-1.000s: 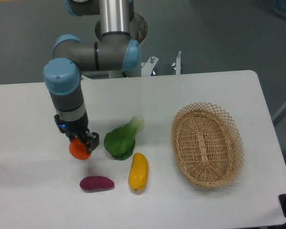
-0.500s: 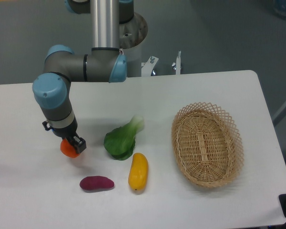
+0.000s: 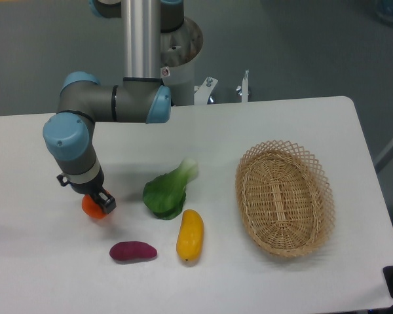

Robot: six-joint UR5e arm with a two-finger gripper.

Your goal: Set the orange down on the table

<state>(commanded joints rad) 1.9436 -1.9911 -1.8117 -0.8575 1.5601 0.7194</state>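
One step short of done: the gripper remains clamped on the orange, low over or touching the white counter at nine o'clock from the leafy green, with release outstanding.

Even, diffuse overhead light fills the frame, bright but without hard glare. The white bench looks slightly washed out, with only soft, short shadows beneath objects at lower left and centre. Focus is mildly soft throughout, and no obvious edge distortion shows.
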